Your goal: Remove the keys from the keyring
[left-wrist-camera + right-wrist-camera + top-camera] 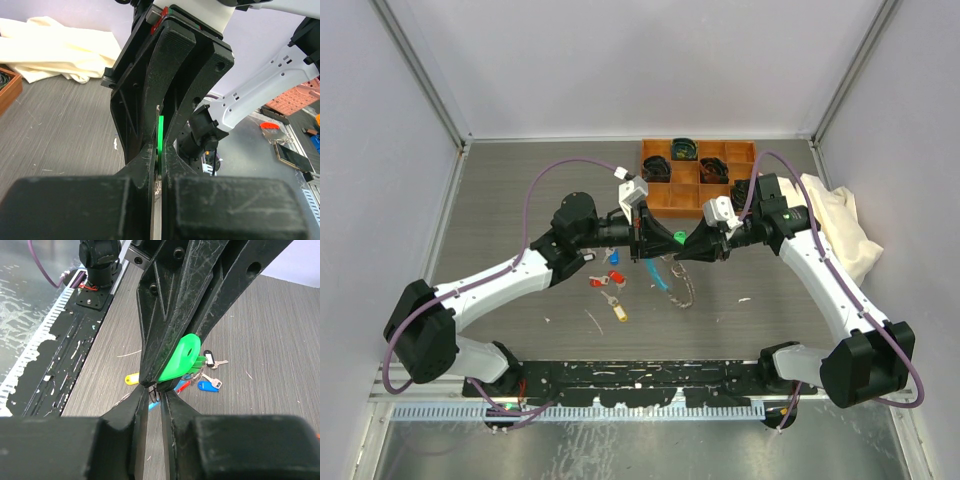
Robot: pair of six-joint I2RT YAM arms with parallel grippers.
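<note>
Left tool (160, 156) tight on green key (161, 131)

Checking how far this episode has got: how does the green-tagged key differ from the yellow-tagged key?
The key with the flat green plastic tag is up off the grey wood-grain table, where the black left claw and black right claw meet; the key with the yellow plastic tag lies flat on that table. The green one sits between the claws; the yellow one lies free, apart from both. Both are small tagged keys.
</note>
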